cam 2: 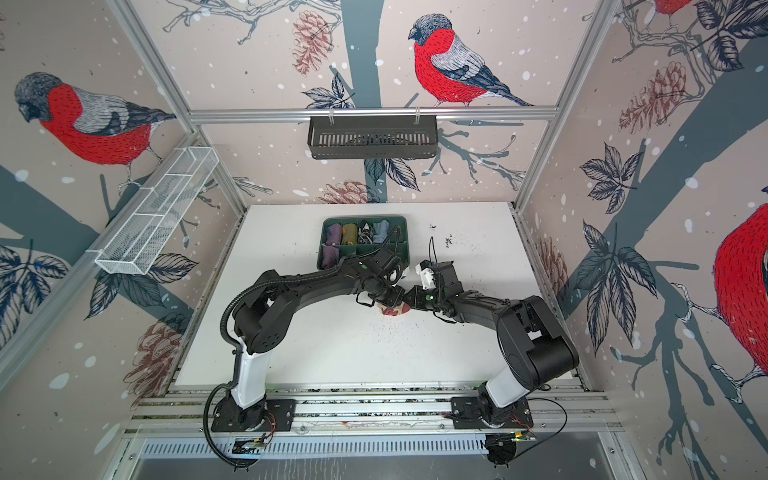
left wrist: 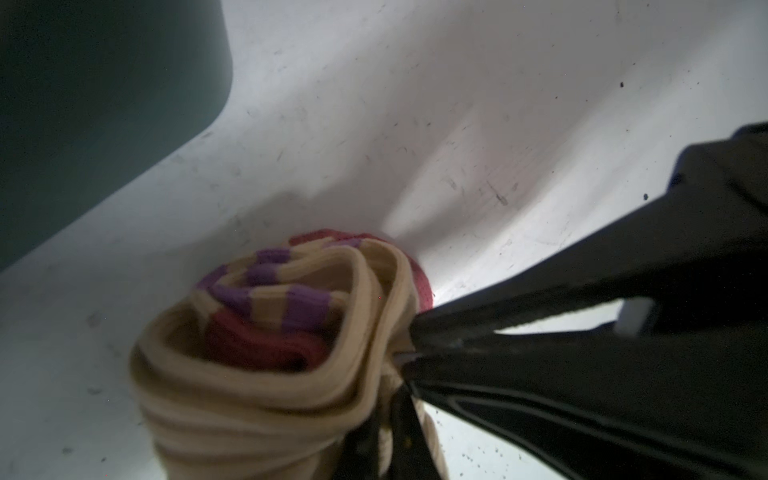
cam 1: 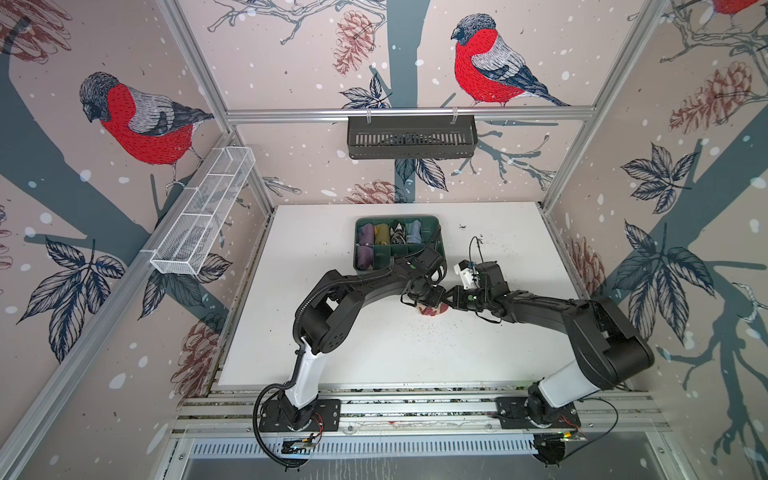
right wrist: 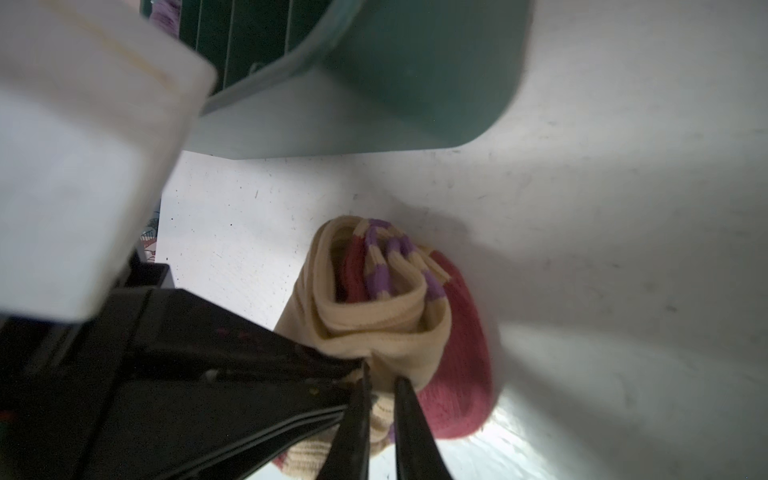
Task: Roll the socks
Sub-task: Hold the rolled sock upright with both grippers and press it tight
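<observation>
The socks [cam 1: 432, 312] [cam 2: 392, 311] lie as one rolled bundle on the white table, mid-right, just in front of the green tray. Up close the socks [left wrist: 270, 374] [right wrist: 374, 332] show tan ribbed folds, purple stripes and a dark red part. My left gripper [cam 1: 432, 302] [cam 2: 397, 301] [left wrist: 382, 449] comes from the left and is shut on a tan fold. My right gripper [cam 1: 448, 302] [cam 2: 409, 302] [right wrist: 382, 374] meets it from the right, its narrow jaws pinching tan fabric at the same end. Both arms hide most of the bundle in both top views.
The green divided tray [cam 1: 438, 232] [cam 2: 405, 224] [right wrist: 415, 83] stands behind the grippers and holds purple, olive, patterned and light blue rolls. A black basket [cam 1: 411, 137] hangs on the back wall, a white wire basket [cam 1: 203, 212] on the left wall. Dark specks dot the table.
</observation>
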Controlling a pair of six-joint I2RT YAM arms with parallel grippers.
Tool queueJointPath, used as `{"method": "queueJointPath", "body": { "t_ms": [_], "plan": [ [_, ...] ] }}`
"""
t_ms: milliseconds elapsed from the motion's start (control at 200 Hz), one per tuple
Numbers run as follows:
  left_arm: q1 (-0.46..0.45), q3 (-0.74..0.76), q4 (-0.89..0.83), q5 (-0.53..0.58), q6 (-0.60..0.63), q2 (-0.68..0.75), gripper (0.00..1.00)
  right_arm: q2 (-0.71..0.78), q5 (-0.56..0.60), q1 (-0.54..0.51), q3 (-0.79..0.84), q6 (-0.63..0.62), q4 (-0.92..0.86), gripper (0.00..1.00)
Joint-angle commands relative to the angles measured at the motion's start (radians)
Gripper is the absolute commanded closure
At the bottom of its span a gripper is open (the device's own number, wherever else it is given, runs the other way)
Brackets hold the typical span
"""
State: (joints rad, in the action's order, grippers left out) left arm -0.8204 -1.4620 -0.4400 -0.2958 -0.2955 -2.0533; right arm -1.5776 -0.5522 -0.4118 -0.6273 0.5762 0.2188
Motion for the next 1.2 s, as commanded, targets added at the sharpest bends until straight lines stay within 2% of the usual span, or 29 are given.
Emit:
{"method": "queueJointPath", "body": {
  "t_ms": [0,170,390,600,775,1196],
  "plan": [
    [0.0,0.016,0.04,-0.057,-0.011,0.005,0.9,-0.022,-0.02,-0.004,-0.012,0.001,0.035,0.85],
    [0.009,0.056,0.087,-0.124,-0.019,0.036,0.82,-0.052,-0.004,-0.002,-0.02,-0.006,0.028,0.86],
    [0.036,0.113,0.131,-0.166,-0.024,0.119,0.79,-0.059,0.02,-0.001,-0.032,-0.019,0.005,0.87],
    [0.059,0.14,0.139,-0.14,-0.016,0.173,0.85,-0.061,0.022,-0.001,-0.041,-0.021,-0.004,0.87],
    [0.06,0.158,0.164,-0.196,-0.022,0.162,0.9,-0.056,0.026,-0.001,-0.047,-0.024,-0.015,0.88],
    [0.087,0.191,0.224,-0.167,-0.036,0.105,0.93,-0.027,0.03,-0.001,-0.054,-0.03,-0.036,0.86]
  ]
}}
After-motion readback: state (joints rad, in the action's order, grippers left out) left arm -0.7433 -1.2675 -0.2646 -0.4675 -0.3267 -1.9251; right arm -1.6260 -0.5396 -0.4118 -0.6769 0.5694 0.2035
